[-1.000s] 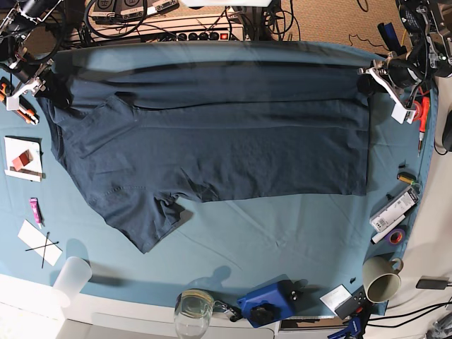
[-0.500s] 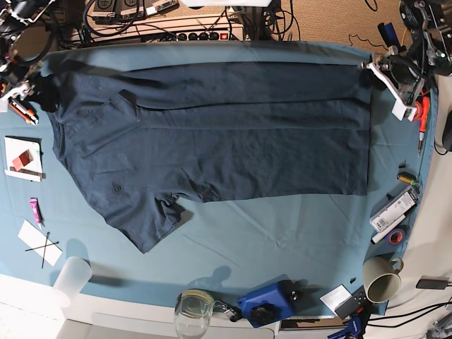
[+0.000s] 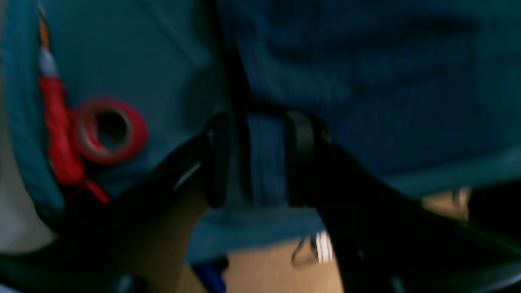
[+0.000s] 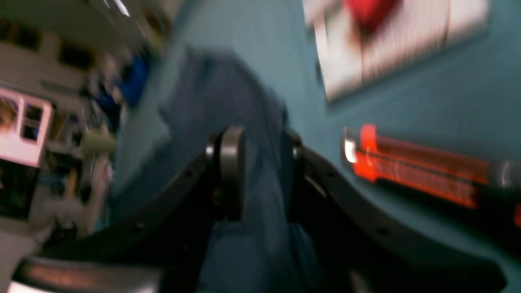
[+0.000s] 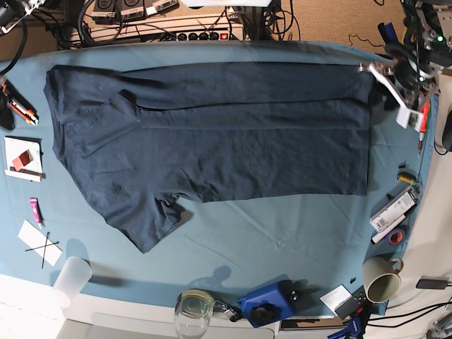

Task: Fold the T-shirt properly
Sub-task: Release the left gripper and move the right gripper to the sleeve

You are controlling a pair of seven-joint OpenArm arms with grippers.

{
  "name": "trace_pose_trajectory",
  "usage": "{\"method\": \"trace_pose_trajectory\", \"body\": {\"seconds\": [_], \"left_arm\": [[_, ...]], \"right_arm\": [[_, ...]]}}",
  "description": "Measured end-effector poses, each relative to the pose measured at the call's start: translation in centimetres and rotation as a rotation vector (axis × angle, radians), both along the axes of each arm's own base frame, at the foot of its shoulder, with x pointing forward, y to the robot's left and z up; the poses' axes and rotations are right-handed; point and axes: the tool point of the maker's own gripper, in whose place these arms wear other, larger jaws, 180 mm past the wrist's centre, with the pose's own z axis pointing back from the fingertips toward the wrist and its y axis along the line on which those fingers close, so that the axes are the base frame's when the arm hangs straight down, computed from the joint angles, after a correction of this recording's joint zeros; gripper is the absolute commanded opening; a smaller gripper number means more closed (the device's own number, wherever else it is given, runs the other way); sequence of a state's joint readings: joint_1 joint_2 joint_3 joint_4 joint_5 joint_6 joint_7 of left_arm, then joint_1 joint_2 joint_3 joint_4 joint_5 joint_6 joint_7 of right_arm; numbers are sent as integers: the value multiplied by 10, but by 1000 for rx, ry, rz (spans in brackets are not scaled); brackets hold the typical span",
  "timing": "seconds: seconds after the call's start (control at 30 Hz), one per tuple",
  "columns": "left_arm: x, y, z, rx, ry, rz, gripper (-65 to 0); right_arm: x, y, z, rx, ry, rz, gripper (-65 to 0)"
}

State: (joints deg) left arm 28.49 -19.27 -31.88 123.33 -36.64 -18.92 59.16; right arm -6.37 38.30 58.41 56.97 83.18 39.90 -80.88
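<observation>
The dark navy T-shirt point(image 5: 226, 131) lies spread flat on the teal tablecloth point(image 5: 282, 233), with one sleeve point(image 5: 145, 222) pointing toward the front. My left gripper point(image 5: 387, 81) is above the shirt's far right corner. In the left wrist view the left gripper point(image 3: 258, 158) has its jaws apart, and the shirt's edge point(image 3: 266, 162) shows between them. In the blurred right wrist view my right gripper point(image 4: 262, 175) also has its jaws apart over navy fabric point(image 4: 228, 93). In the base view the right gripper is out of sight at the far left.
An orange cutter point(image 5: 18, 106) and a white card with a red block point(image 5: 21, 157) lie left of the shirt. A red tape roll point(image 3: 110, 130) is beside the left gripper. A mug point(image 5: 381, 279), a glass point(image 5: 192, 307), a blue device point(image 5: 268, 300) and a plastic cup point(image 5: 70, 279) line the front.
My right gripper let go of the shirt's far left corner and withdrew out of the base view; that corner now lies flat. My left gripper also opened and rose from the far right corner.
</observation>
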Motion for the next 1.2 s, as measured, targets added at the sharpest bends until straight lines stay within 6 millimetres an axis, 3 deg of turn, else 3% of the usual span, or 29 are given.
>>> {"method": "trace_pose_trajectory", "body": {"seconds": [0.17, 0.4, 0.57, 0.7, 0.8, 0.93, 1.2], "left_arm": [[36, 2, 24, 15, -133, 19, -417], [57, -2, 31, -13, -198, 58, -417], [63, 14, 7, -5, -146, 105, -391], [73, 23, -12, -38, -103, 142, -374], [77, 24, -14, -46, -93, 147, -374], [80, 23, -11, -57, -101, 148, -374], [79, 23, -12, -55, -98, 149, -374]], "right_arm": [[22, -2, 23, -28, -55, 26, -491], [56, 17, 33, -40, -81, 110, -488], [93, 46, 37, -63, -72, 223, -336], [119, 70, 27, -144, 20, 332, -330], [139, 62, 11, -321, 136, 315, -330], [172, 62, 13, -498, 143, 311, -330], [211, 107, -20, -705, 189, 389, -330]]}}
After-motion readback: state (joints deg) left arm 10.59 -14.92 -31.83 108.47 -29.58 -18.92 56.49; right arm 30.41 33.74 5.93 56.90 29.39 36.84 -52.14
